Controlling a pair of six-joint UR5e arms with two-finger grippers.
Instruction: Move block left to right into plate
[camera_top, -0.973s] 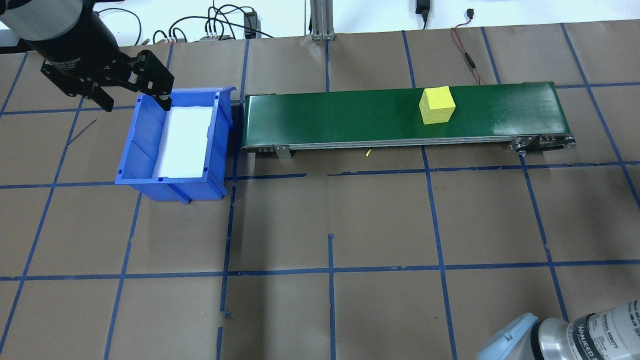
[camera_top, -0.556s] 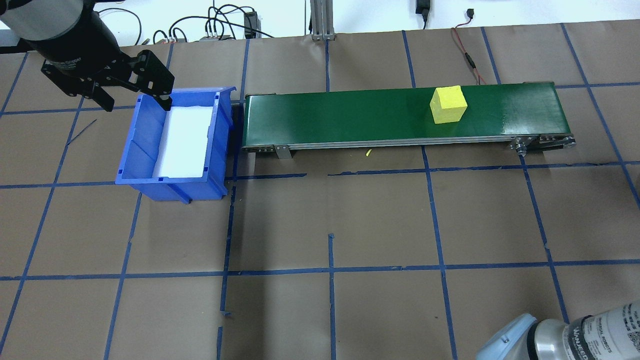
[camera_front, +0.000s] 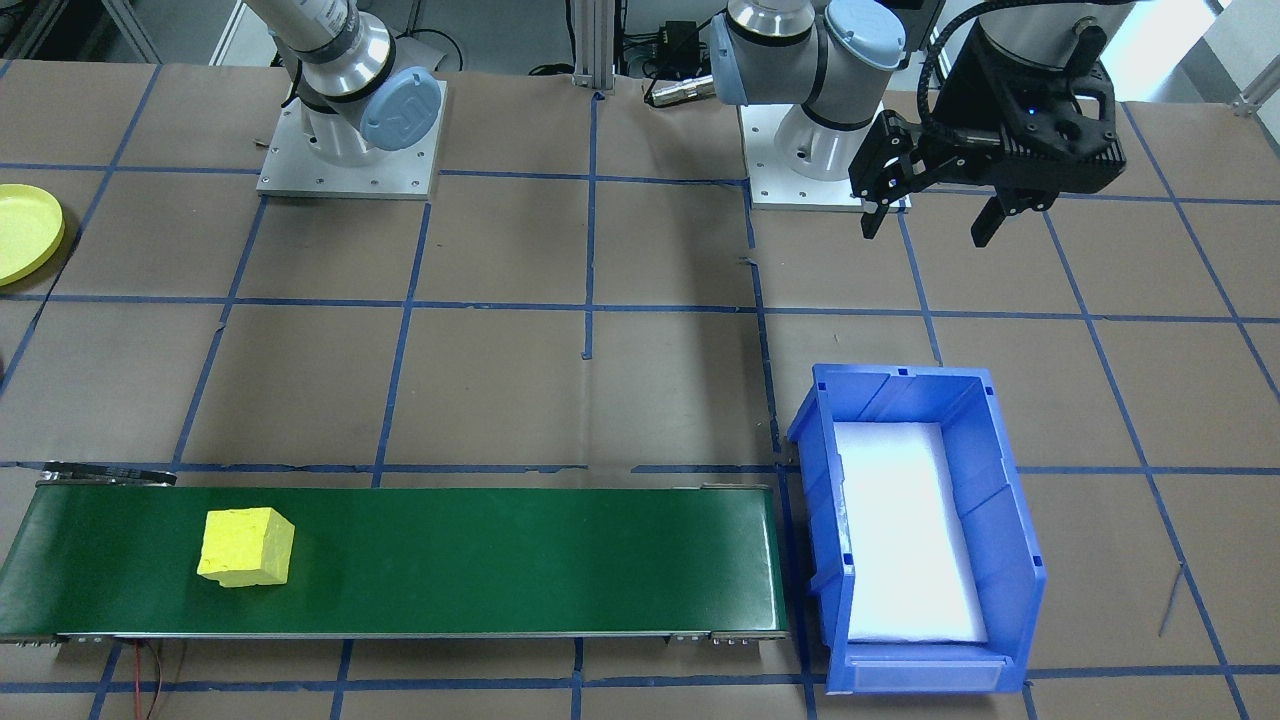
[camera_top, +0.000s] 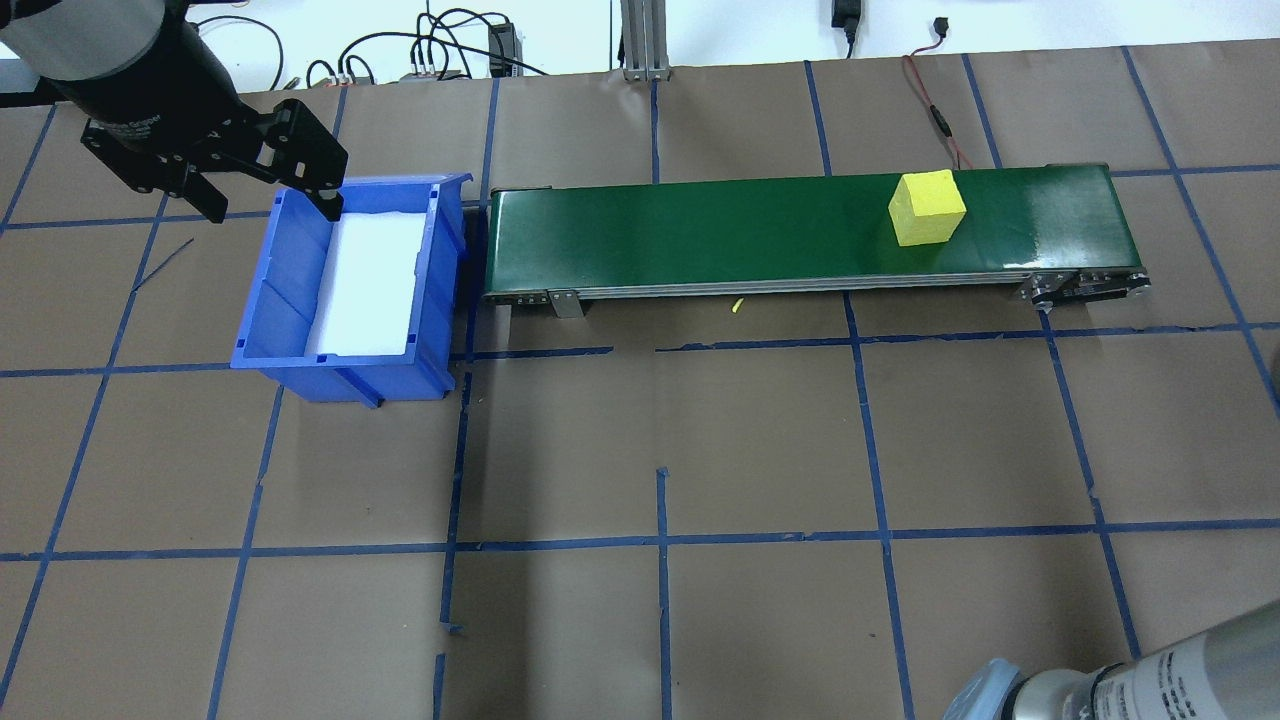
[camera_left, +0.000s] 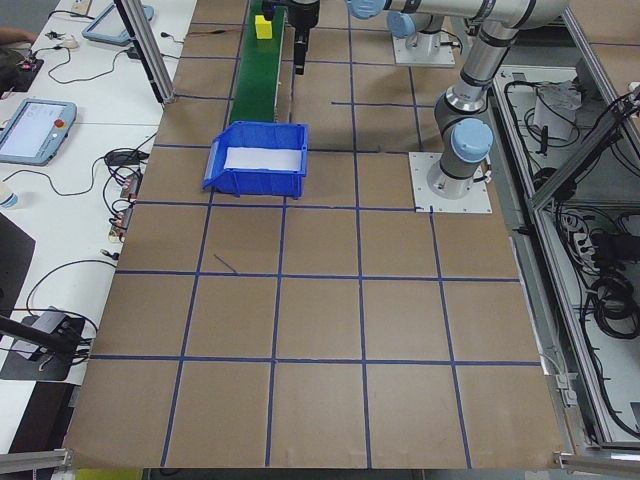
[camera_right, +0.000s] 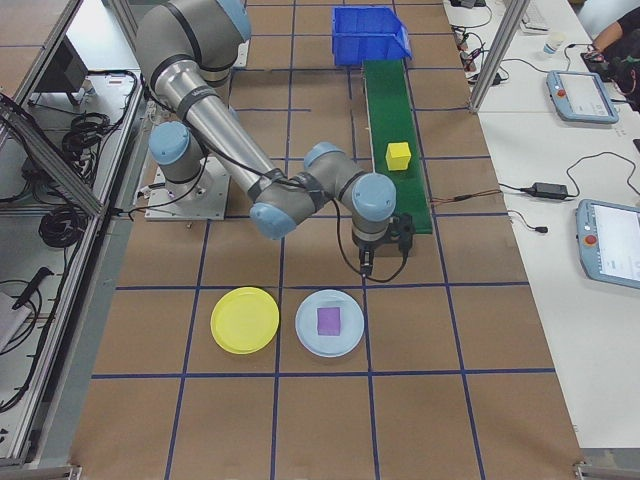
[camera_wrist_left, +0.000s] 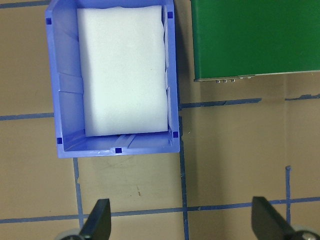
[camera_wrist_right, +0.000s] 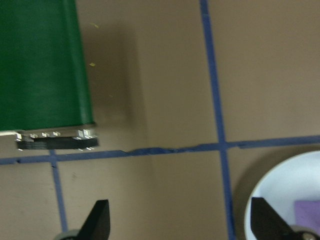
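Both grippers hold nothing. On the robot's left, the left gripper (camera_top: 268, 205) hangs with its fingers spread wide, above the worktop (camera_top: 700, 450) just beside the blue bin (camera_top: 350, 285); its wrist camera looks straight down on the bin's white foam lining and the near end of the green belt (camera_top: 800, 235). The right gripper (camera_right: 381, 262) hovers over the worktop just past the other end of the belt, and its wrist view shows two fingertips set wide apart with only brown paper and blue tape lines between them.

The yellow block (camera_top: 927, 208) sits upright on the belt, toward its right-hand end, well apart from either gripper. The yellow plate (camera_right: 245, 320) lies flat on the worktop beyond that end of the belt, with nothing on it. Just beside it is a pale blue plate (camera_right: 329, 323) with a small purple block (camera_right: 328, 320) resting at its middle.
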